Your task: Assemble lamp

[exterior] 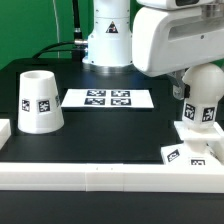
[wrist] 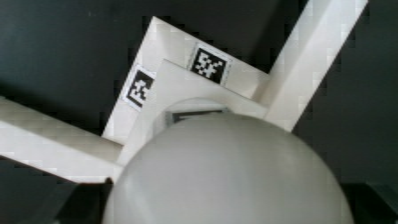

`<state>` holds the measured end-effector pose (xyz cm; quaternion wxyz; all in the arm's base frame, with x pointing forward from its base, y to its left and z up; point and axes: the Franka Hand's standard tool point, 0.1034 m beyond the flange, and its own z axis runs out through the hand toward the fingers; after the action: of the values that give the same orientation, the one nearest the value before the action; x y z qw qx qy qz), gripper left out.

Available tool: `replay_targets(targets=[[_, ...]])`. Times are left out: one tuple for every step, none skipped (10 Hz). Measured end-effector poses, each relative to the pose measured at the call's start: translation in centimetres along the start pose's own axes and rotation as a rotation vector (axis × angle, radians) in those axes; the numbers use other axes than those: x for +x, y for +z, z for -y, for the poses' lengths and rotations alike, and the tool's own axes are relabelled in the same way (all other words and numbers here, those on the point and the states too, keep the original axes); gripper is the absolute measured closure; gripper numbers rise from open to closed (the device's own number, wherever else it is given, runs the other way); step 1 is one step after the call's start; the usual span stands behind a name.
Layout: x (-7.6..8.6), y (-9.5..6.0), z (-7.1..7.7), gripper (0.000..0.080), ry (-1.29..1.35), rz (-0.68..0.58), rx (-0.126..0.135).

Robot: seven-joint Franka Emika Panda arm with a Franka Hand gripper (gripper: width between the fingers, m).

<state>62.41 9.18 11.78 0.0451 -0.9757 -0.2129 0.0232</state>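
Note:
The white ball-shaped bulb [exterior: 200, 112], with square tags on its side, stands over the low sloped base [exterior: 188, 152] at the exterior view's right, near the front rail. My gripper [exterior: 196, 94] reaches down onto the bulb's top and looks shut on it. I cannot tell whether the bulb touches the base. In the wrist view the bulb [wrist: 214, 165] fills the foreground, with the tagged base [wrist: 175, 78] beneath it. My black fingertips show on both sides of the bulb there. The tapered shade [exterior: 40, 102] stands wide end down at the exterior view's left, apart from the gripper.
The marker board [exterior: 108, 98] lies flat at the middle back. A long white rail [exterior: 100, 176] runs along the front, and another rail [wrist: 324, 50] shows beside the base in the wrist view. The robot's white pedestal [exterior: 108, 40] stands behind the marker board.

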Motion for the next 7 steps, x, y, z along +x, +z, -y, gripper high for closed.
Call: replay_targets(targets=[[0.0, 0.0, 0.01, 0.0222, 0.007, 0.0, 0.0], [0.01, 0.0, 0.01, 0.0222, 0.028, 0.0, 0.001], [-0.04, 0.01, -0.06, 0.0222, 0.051, -0.002, 0.01], [-0.11, -0.03, -0.25, 0.0222, 0.159, -0.006, 0.029], [-0.09, -0.07, -0.12, 0.0222, 0.309, -0.007, 0.04], [-0.03, -0.07, 0.1, 0.0221, 0.453, -0.006, 0.054], [-0.05, -0.03, 0.14, 0.022, 0.569, -0.004, 0.067]])
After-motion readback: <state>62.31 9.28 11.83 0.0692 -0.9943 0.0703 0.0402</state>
